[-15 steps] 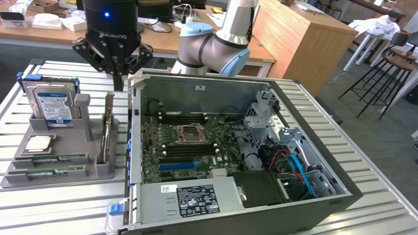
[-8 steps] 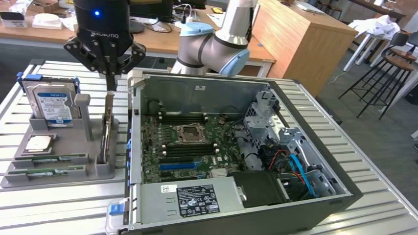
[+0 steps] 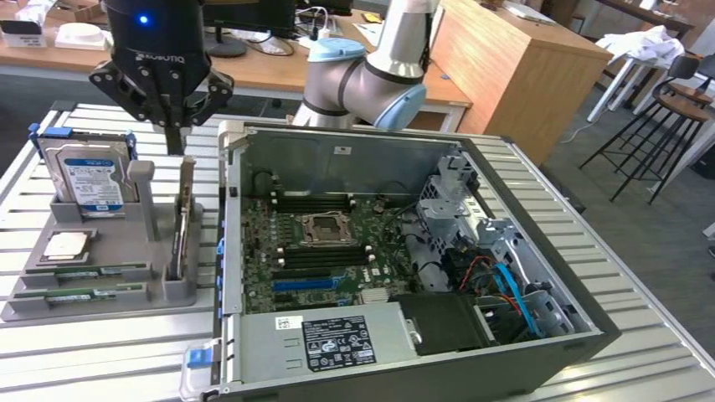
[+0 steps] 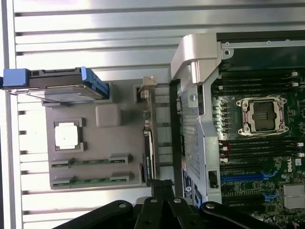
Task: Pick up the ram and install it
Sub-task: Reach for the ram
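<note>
Above the grey tray point(image 3: 106, 308), jaws closed, empty; wrist view: ram point(image 4: 90, 161) beside twin stick point(image 4: 90, 180).

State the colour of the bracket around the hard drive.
The bracket is blue; the wrist view shows it best.

Clear air over the grey tray point(image 3: 120, 251); upright card point(image 3: 180, 224) (case wall point(image 4: 193, 138) beyond) alongside
</note>
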